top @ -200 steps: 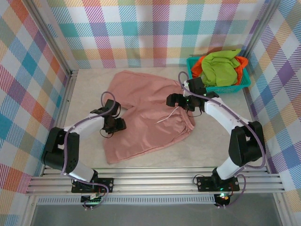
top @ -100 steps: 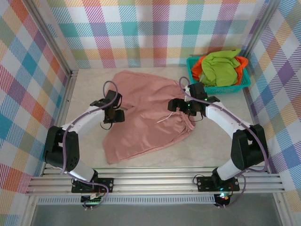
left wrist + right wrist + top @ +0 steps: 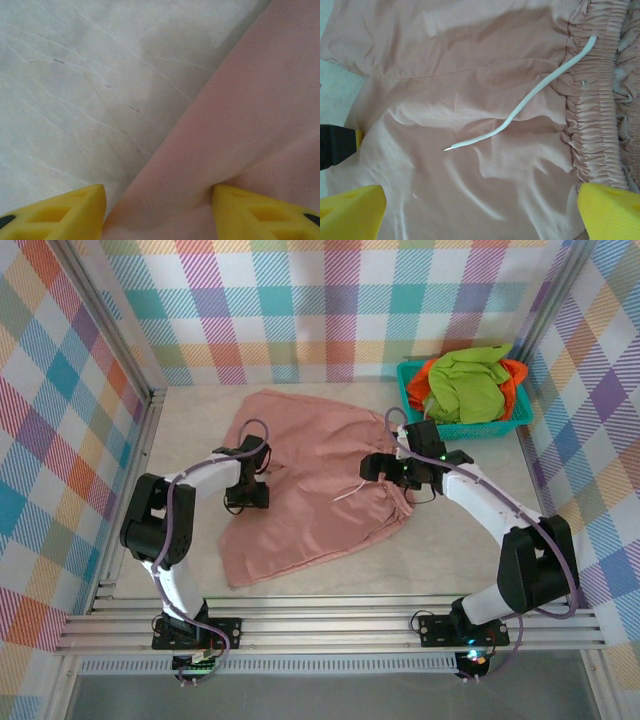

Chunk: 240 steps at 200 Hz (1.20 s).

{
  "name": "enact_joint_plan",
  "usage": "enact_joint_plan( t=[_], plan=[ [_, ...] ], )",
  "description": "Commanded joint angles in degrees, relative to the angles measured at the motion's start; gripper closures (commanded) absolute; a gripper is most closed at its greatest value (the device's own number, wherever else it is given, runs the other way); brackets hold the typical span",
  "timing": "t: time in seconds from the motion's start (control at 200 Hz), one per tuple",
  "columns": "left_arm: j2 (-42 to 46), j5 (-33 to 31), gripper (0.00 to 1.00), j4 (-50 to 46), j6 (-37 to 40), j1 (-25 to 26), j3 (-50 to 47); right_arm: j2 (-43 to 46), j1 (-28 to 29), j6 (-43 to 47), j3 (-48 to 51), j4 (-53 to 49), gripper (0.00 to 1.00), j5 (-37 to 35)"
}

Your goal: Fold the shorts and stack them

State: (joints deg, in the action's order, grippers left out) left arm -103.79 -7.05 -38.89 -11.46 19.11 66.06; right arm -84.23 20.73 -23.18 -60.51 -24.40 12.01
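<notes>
The dusty pink shorts (image 3: 320,480) lie spread flat in the middle of the table, waistband (image 3: 590,100) to the right, white drawstring (image 3: 530,102) lying loose on the fabric. My left gripper (image 3: 249,490) is low at the pink shorts' left edge. Its yellow fingers (image 3: 70,212) stand apart with a fold of the pink edge (image 3: 240,125) between them, unpinched. My right gripper (image 3: 385,468) hovers open over the waistband side, its fingertips (image 3: 355,207) wide apart above the cloth. Lime green shorts (image 3: 468,380) and orange shorts (image 3: 516,372) are piled in the basket.
The teal plastic basket (image 3: 500,425) stands at the back right, against the checked wall. Bare marbled tabletop (image 3: 75,90) lies left of the pink shorts. Aluminium frame rails (image 3: 330,625) run along the near edge.
My left gripper has slid farther along the pink shorts' left edge, its arm folding in closer. My right gripper has shifted slightly nearer along the waistband. The shorts lie much as before.
</notes>
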Motion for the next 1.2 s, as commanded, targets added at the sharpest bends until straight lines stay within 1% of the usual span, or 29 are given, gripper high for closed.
enact_joint_plan(
  t=[0.0,0.085,0.2,0.27,0.38,0.545,0.64,0.74,0.84,0.895,0.955,1.03,1.065,1.105,1.14,1.17,1.195],
  plan=[
    [-0.88,1.18,0.47,-1.02,1.09,0.22,1.86,1.87,0.38,0.77,1.38,-0.61,0.02,-0.15],
    [-1.22,2.52,0.54,-0.56,0.92,0.22,1.38,2.22,0.40,0.72,2.01,-0.57,0.02,-0.32],
    [-1.27,2.83,0.65,0.08,0.65,0.22,0.41,2.22,0.40,0.77,2.67,-0.72,0.02,-0.50],
    [-1.26,2.61,0.76,0.13,0.65,0.22,0.11,2.21,0.41,0.60,2.90,-0.65,0.02,-0.24],
    [-0.19,0.49,1.00,-0.79,0.83,0.22,0.87,2.31,0.44,0.25,3.03,-0.55,0.02,-0.15],
    [7.36,-6.93,1.00,-3.57,1.66,1.49,4.28,2.83,0.52,-0.09,3.27,-0.59,0.02,-0.56],
    [12.02,-13.50,1.00,-4.59,2.31,5.19,5.63,3.02,0.50,-0.28,3.69,-0.73,0.02,-1.18],
    [14.25,-21.35,1.00,-5.05,2.50,11.74,5.53,3.10,0.47,-0.37,4.21,-1.06,0.02,-1.97],
    [14.10,-29.07,1.00,-5.23,1.20,19.83,4.19,3.53,0.45,-0.96,4.69,-1.76,0.02,-3.13],
    [13.51,-32.33,0.97,-4.84,-0.09,24.40,3.03,4.20,0.39,-1.29,5.26,-2.00,0.02,-4.14],
    [12.41,-34.23,0.93,-4.33,-1.79,29.01,1.72,5.05,0.29,-1.56,5.71,-2.77,0.02,-5.42],
    [10.71,-33.96,0.87,-2.75,-3.22,34.60,0.06,6.16,-0.28,-2.00,6.08,-3.97,0.02,-6.38],
    [10.21,-32.07,0.84,-1.43,-3.32,36.68,-0.87,6.66,-0.72,-2.32,6.64,-4.16,0.02,-6.34],
    [9.68,-28.72,0.78,0.42,-3.31,38.23,-2.17,7.36,-1.47,-2.87,7.37,-4.22,0.03,-5.91],
    [9.95,-24.42,0.72,2.60,-3.56,38.84,-3.45,7.83,-2.20,-3.35,8.20,-4.03,0.03,-5.25],
    [10.45,-19.78,0.65,4.86,-3.40,38.98,-5.07,8.28,-2.83,-3.58,8.95,-3.76,0.03,-4.62],
    [11.07,-16.89,0.57,6.64,-3.54,38.98,-6.31,8.52,-3.18,-3.75,9.47,-3.56,0.03,-4.28]
  ],
)
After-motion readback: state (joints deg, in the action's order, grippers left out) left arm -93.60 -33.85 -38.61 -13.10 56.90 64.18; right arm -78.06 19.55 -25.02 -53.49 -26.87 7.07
